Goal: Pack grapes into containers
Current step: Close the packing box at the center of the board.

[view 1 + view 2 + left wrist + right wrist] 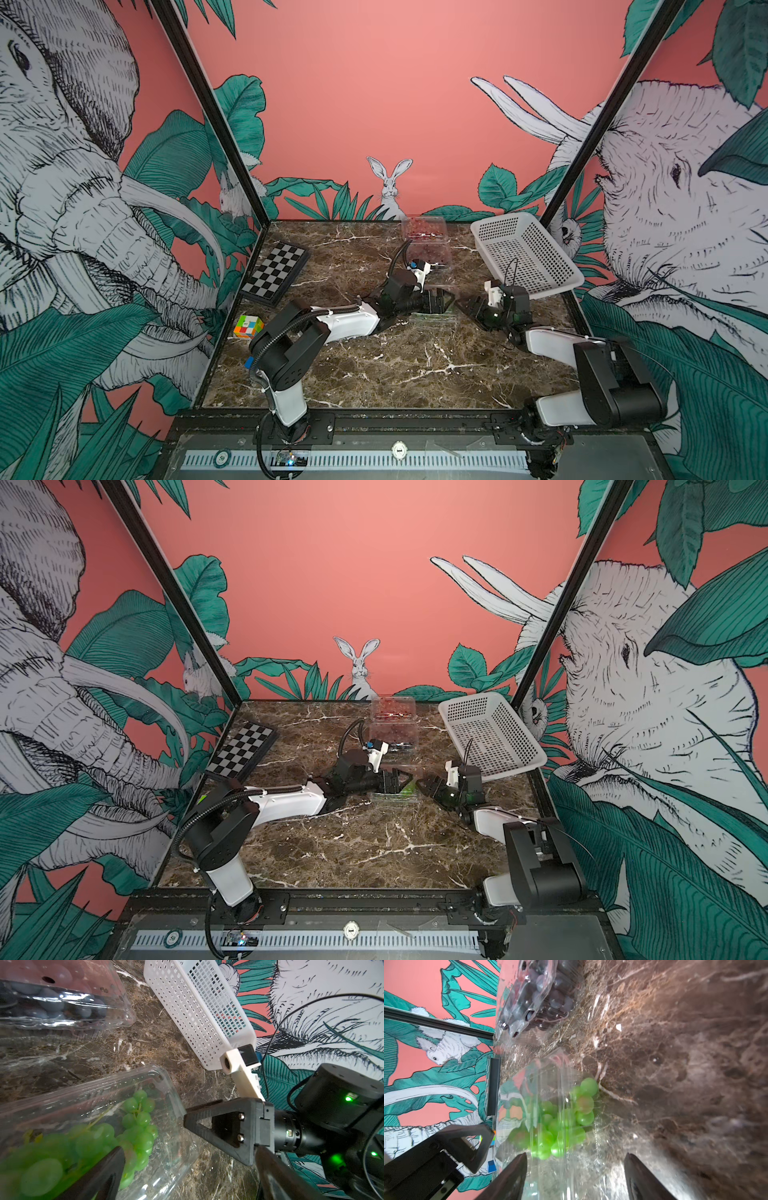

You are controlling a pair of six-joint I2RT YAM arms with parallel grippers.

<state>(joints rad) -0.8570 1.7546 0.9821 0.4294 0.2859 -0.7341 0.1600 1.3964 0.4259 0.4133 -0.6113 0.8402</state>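
Both arms reach to mid-table (395,365), tips facing each other across the front container (436,318). The green grapes (137,1126) lie inside it and show through the clear plastic (lid fully down or not, I cannot tell).

The left claw (190,1147) is spread wide. One finger sits in front of the grape-filled box and the other is off past its edge. It is pinching nothing.

The right claw (576,1154) has its jaws fairly wide apart, one on either side of the container's near end. In the left wrist view one of its fingertips (186,1121) sits right at the box's rim. I cannot tell whether it is squeezing the plastic.

Behind, across a strip of bare marble, the middle container (116,1012) holds dark grapes (52,1003). Just behind that, the back container (424,222) holds red grapes (422,228), near the rear wall. Both are lidded.

A white perforated basket (536,257) sits tilted at rear right, near the right arm's wrist. A folded chessboard (276,270) lies along the left wall. A colour cube (248,326) sits on the same side, closer to the arm bases and well apart from the boxes.
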